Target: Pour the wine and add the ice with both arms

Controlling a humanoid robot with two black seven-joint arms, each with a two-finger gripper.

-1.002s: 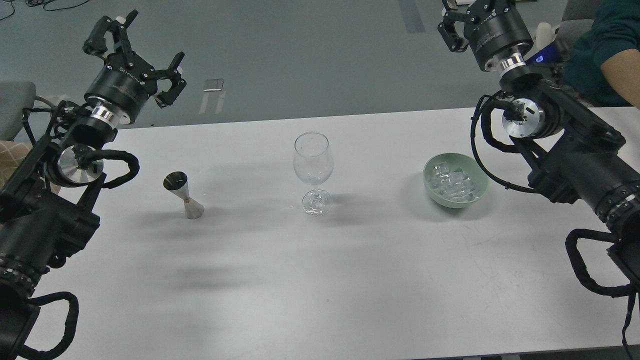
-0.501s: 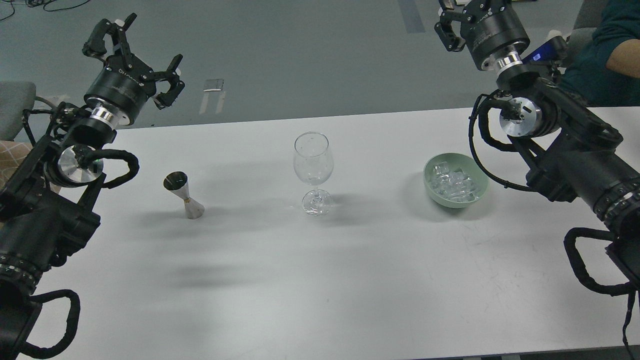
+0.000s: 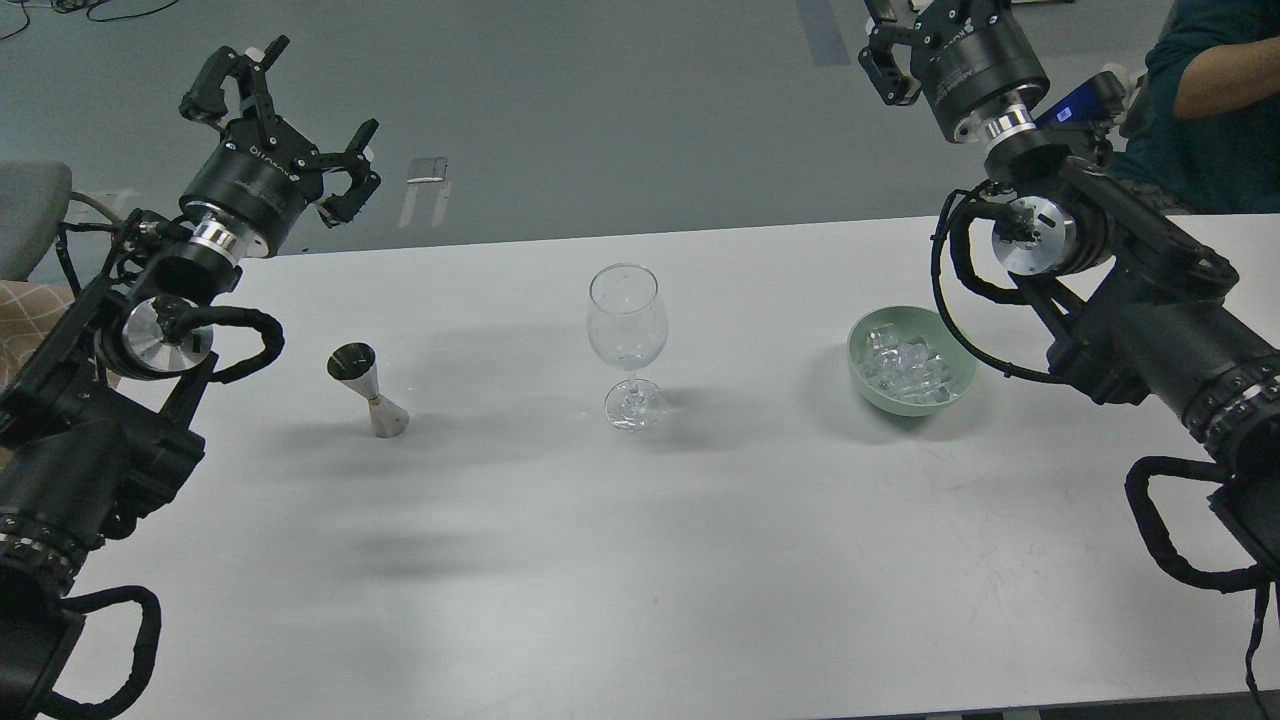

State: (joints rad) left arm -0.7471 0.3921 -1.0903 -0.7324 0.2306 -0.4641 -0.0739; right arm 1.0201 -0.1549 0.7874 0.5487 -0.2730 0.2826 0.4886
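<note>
An empty clear wine glass (image 3: 627, 325) stands upright at the table's middle. A small metal jigger (image 3: 366, 390) stands to its left; what it holds cannot be seen, and no wine stream shows. A pale green bowl (image 3: 858, 372) to the right holds several ice cubes (image 3: 905, 362). My left gripper (image 3: 285, 110) is open and empty, raised beyond the table's far left edge, well above the jigger. My right gripper (image 3: 905, 40) is raised past the far edge behind the bowl. Its fingers are cut off by the view's top edge.
The white table (image 3: 640, 560) spreads toward me. A person in a dark teal top (image 3: 1220, 100) sits at the far right corner, close to my right arm. A grey chair (image 3: 30, 210) stands at the far left.
My left gripper has shifted slightly down. My right gripper has moved slightly left. Glass, jigger and bowl have not moved.
</note>
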